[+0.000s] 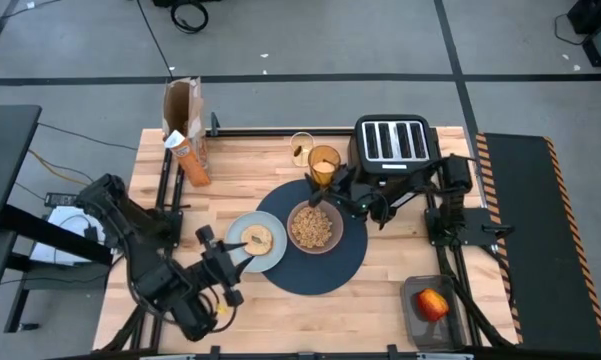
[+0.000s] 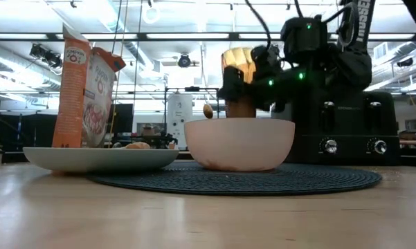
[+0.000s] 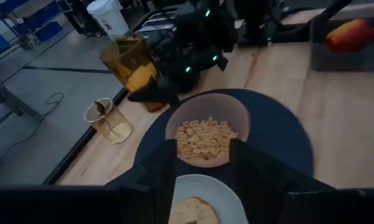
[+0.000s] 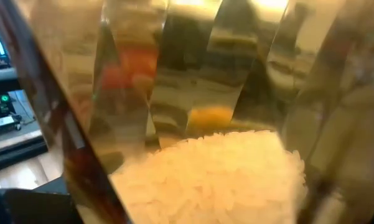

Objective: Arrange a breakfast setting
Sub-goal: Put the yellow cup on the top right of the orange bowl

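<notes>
The navy placemat lies mid-table. On it stands the pinkish bowl of cereal. The pale plate overlaps the placemat's left edge and carries the bagel. My right gripper is shut on the amber tumbler, which is at the placemat's far edge behind the bowl and has pale contents. My left gripper is open and empty high above the plate. The red apple lies in a dark tray at the near right. My right gripper holds the tumbler by its side wall, pinched between the two fingers. The fingers come roughly level from the table's right. The tumbler tilts in the left wrist view. The bowl hides its base in the low view, so I cannot tell whether it is clear of the table.
The black toaster stands at the far right behind my right arm. The orange cereal box stands at the far left. A gold wire cup stands just beyond the tumbler. Bare wood shows along the near edge.
</notes>
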Controlling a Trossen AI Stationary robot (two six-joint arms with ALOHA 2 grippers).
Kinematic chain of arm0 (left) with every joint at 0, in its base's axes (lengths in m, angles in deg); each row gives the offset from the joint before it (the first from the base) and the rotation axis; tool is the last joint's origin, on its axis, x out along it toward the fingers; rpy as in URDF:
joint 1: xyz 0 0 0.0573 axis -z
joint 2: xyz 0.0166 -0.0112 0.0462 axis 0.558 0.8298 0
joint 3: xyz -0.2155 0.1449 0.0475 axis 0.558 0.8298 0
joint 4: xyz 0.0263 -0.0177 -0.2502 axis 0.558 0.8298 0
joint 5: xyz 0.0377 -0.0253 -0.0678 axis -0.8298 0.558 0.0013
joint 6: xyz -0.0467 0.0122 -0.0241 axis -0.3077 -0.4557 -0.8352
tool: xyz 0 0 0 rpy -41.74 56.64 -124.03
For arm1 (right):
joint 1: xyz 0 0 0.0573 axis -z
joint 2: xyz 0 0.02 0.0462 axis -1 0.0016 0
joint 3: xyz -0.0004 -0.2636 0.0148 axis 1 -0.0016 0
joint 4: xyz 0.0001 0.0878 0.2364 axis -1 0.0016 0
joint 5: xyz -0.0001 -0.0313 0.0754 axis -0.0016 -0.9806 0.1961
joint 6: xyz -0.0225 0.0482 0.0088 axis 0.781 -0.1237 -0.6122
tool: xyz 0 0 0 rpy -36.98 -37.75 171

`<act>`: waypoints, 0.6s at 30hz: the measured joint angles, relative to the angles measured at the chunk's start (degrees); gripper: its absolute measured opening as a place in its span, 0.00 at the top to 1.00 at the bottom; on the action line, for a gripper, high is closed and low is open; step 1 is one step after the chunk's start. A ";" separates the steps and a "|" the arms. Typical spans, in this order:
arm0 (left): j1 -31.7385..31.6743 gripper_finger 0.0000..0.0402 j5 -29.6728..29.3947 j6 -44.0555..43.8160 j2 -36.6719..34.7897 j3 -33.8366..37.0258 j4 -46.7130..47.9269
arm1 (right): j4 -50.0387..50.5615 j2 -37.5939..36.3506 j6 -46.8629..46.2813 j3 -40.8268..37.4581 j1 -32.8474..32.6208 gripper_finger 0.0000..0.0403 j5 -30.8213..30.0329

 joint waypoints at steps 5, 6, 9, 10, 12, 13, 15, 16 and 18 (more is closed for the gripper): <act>-7.16 0.51 7.14 15.85 -2.46 -0.03 -7.80 | 7.89 -5.88 2.65 -0.02 0.00 0.14 1.02; -9.46 0.49 9.84 20.83 -2.70 -0.02 -10.98 | 10.40 -7.38 2.67 -0.02 0.02 0.14 1.75; -17.63 0.42 18.02 37.28 -2.94 -0.04 -20.76 | 17.56 -11.70 2.37 -0.04 0.09 0.14 5.19; -20.09 0.40 20.99 42.22 -2.94 -0.04 -23.02 | 19.62 -13.13 2.38 -0.04 0.09 0.14 6.47; -24.99 0.37 25.89 50.89 -2.92 -0.04 -26.80 | 23.60 -16.19 2.43 -0.07 0.09 0.14 10.29; -27.19 0.36 27.96 54.34 -2.92 -0.04 -28.41 | 25.39 -17.81 2.30 -0.07 0.09 0.14 12.36; -31.38 0.35 32.09 59.22 -2.92 -0.04 -31.15 | 27.76 -20.84 1.88 -0.33 0.07 0.14 15.40; -33.23 0.35 34.11 61.07 -2.92 -0.04 -32.57 | 27.60 -22.37 1.79 -0.94 0.07 0.14 16.74; -36.16 0.35 37.37 63.38 -3.25 -0.04 -35.11 | 26.35 -25.42 1.82 -2.61 0.15 0.14 19.38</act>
